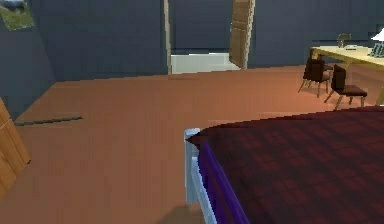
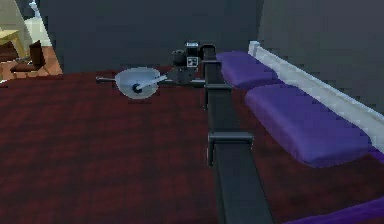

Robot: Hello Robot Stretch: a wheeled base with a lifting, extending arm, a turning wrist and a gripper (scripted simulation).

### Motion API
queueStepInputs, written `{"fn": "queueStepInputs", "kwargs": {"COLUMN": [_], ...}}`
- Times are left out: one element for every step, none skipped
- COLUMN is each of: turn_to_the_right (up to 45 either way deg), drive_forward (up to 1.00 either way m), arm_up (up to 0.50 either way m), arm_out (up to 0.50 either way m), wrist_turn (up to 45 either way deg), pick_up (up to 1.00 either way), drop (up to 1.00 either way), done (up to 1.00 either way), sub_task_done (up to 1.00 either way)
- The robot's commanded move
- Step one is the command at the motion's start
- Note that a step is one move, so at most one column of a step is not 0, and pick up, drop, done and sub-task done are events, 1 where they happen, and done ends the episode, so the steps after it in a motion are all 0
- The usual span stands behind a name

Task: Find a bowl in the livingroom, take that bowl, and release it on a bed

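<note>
Blue walls [image 1: 100,35] and a brown floor [image 1: 110,130] lie ahead of you. A doorway [image 1: 205,40] stands mid-wall, a table [image 1: 350,58] with two chairs [image 1: 348,85] sits toward the right, and the bed [image 1: 300,170] shows its near corner at lower right. Out to the side, the bowl [image 2: 140,84] is at the bed's far edge, at the gripper [image 2: 118,79]. You cannot tell whether the gripper holds it or it rests on the bed. Right of it runs the arm [image 2: 225,130], then two purple pillows [image 2: 300,125] along the bed's right edge.
</note>
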Motion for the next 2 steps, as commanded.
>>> {"fn": "queueStepInputs", "kwargs": {"turn_to_the_right": [0.0, 0.0], "drive_forward": [0.00, 0.00], "arm_up": [-0.32, 0.00], "arm_out": [0.00, 0.00], "wrist_turn": [0.0, 0.0], "pick_up": [0.00, 0.00], "drop": [0.00, 1.00], "done": [0.00, 0.00], "sub_task_done": [0.00, 0.00]}}
